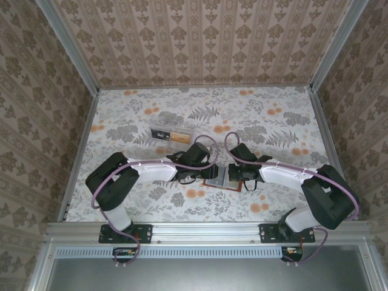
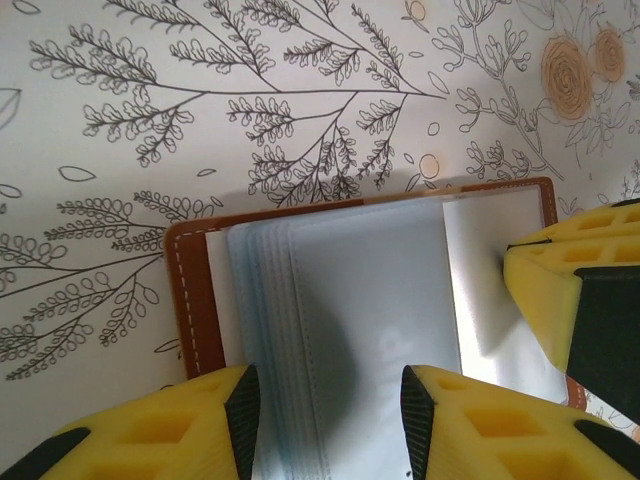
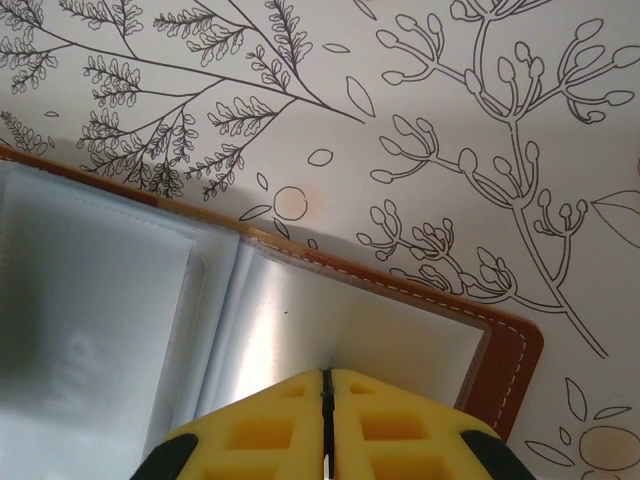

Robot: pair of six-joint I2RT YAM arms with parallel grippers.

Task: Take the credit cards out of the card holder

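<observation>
The card holder [image 1: 216,179] lies open and flat on the flowered table between the two arms. Its brown stitched rim [image 2: 190,300] frames blue-grey plastic sleeves [image 2: 350,300]. My left gripper [image 2: 325,400] hangs low over the left half, its jaws apart to either side of the stacked sleeves, with nothing clamped. My right gripper [image 3: 325,378] is shut, and its yellow tips rest on the shiny right-hand sleeve [image 3: 300,330]. One right finger [image 2: 560,290] also shows in the left wrist view. The credit cards are hidden.
A clear plastic oblong box [image 1: 171,133] with something orange-tan inside lies just behind the left gripper [image 1: 203,167]. Patterned walls and metal rails close the table on three sides. Both arms meet at the table's middle, the right gripper [image 1: 235,174] close to the left.
</observation>
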